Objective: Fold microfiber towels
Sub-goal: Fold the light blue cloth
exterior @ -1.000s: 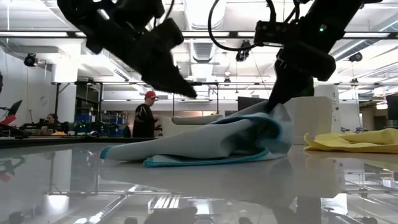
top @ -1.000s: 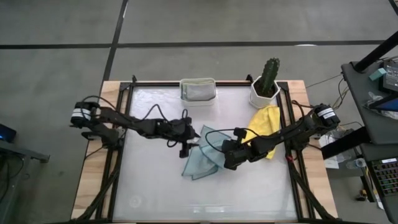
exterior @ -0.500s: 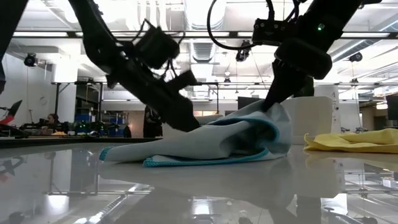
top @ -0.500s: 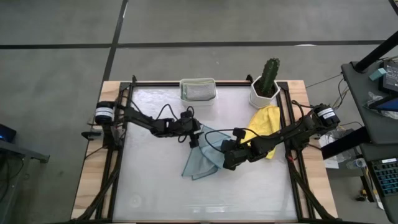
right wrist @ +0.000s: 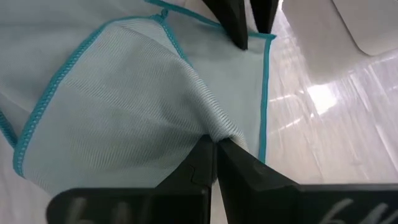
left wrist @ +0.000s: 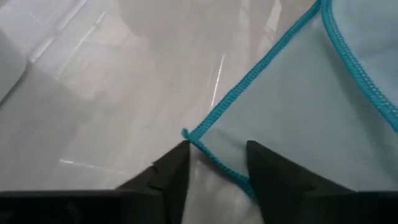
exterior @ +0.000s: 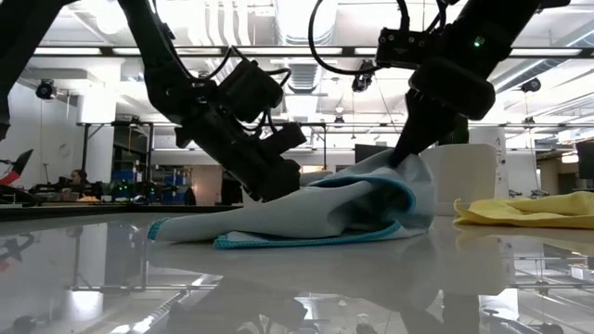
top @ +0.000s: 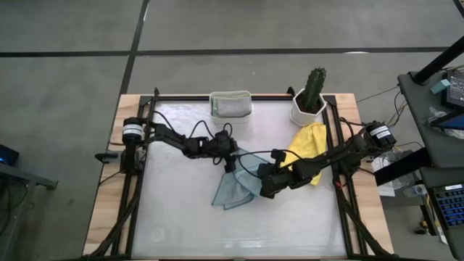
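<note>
Pale blue-grey towel point(top: 235, 187), one: soft ribbed microfiber with a stitched teal hem, lying crumpled and partly doubled near the middle of the glossy white surface point(top: 181, 225).
Right hand point(top: 265, 185): closed tight on a raised fold at the towel's right side.
Left hand point(top: 229, 164): at the towel's far corner, fingers parted to either side of the hem tip, nothing gripped.
Yellow towel point(top: 308, 141), one: rumpled, beside the right arm, in front of the planter.
White tub point(top: 230, 105), one: rectangular, at the far edge, with a pale cloth inside.
Cactus point(top: 314, 88), one: upright in a white faceted pot point(top: 304, 112).
</note>
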{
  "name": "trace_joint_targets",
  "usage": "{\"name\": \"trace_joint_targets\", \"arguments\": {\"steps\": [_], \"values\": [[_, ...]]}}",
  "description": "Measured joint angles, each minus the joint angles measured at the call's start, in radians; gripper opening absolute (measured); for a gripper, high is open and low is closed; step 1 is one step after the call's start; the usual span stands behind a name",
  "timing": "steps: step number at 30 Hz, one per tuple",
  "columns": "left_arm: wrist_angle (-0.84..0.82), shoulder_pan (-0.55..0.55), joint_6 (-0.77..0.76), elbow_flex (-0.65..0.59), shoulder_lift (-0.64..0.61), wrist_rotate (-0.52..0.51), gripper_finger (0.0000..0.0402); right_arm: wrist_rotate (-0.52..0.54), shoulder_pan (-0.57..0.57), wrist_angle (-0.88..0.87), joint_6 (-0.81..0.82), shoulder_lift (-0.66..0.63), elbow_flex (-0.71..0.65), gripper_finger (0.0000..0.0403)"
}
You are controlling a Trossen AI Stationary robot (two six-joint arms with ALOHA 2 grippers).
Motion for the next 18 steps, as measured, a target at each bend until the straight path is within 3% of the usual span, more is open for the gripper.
{"name": "trace_joint_targets", "arguments": {"steps": [5, 10, 13, 18], "values": [[-0.01, 0.001, 0.008, 0.0, -0.003, -0.008, 0.0016, 0.0, 0.0, -0.006, 0.0, 0.0, 0.0, 0.0009], [-0.149, -0.002, 0.089, -0.005, -0.08, -0.046, 0.0002, -0.001, 0.007, -0.062, 0.014, -0.018, 0.005, 0.0009], [-0.277, -0.003, 0.117, -0.005, -0.178, -0.113, 0.0001, -0.002, 0.007, -0.113, 0.057, -0.019, 0.001, 0.0009], [-0.365, -0.009, 0.121, -0.017, -0.33, -0.123, 0.0, 0.002, 0.003, -0.09, 0.072, -0.005, -0.021, 0.0009]]}}
